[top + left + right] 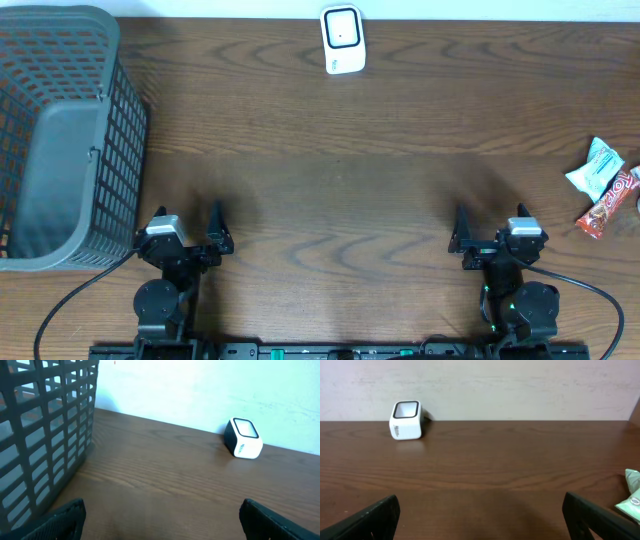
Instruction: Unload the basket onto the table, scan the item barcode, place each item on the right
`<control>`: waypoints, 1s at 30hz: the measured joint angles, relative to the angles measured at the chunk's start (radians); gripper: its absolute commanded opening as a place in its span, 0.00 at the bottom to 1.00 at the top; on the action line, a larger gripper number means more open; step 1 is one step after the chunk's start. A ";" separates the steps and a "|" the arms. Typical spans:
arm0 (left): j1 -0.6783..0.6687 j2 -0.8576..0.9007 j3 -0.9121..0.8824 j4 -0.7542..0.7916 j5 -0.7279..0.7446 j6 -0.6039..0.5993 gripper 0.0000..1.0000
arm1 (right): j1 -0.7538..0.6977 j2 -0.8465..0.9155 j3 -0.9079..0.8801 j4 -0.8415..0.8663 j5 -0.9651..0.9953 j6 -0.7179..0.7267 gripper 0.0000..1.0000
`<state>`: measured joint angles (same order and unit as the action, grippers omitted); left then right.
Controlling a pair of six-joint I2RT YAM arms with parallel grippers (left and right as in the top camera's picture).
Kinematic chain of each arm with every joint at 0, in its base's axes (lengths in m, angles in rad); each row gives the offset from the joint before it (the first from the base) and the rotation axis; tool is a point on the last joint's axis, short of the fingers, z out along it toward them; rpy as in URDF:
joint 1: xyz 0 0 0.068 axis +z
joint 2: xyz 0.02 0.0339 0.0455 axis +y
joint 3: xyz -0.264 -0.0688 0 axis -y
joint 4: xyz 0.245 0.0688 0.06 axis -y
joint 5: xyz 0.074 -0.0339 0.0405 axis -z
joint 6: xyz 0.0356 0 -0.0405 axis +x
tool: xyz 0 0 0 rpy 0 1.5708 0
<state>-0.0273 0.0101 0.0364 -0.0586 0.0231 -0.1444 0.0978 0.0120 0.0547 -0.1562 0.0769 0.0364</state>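
Fingers point(55, 522) on both arms stand wide, empty. Well right of the scanner point(342, 40), the teal packet point(597, 167) lies just beside a red bar point(608, 203); a grab could catch both or cover the barcode.

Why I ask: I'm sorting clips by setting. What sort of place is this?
Probably a mock shop checkout on a wooden table: a white barcode scanner by the wall, a grey basket at left, and a pale green packet and red snack bar at right.
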 measured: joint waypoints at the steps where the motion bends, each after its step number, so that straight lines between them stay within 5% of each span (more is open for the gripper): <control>1: -0.001 0.000 0.000 0.000 0.000 0.007 0.98 | 0.000 0.000 0.000 0.000 0.000 0.000 0.99; 30: -0.001 0.000 -0.001 0.002 0.000 0.040 0.98 | 0.000 0.000 0.000 0.000 0.000 0.000 0.99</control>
<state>-0.0284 0.0101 0.0357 -0.0563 0.0231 -0.1040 0.0978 0.0120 0.0547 -0.1562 0.0769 0.0364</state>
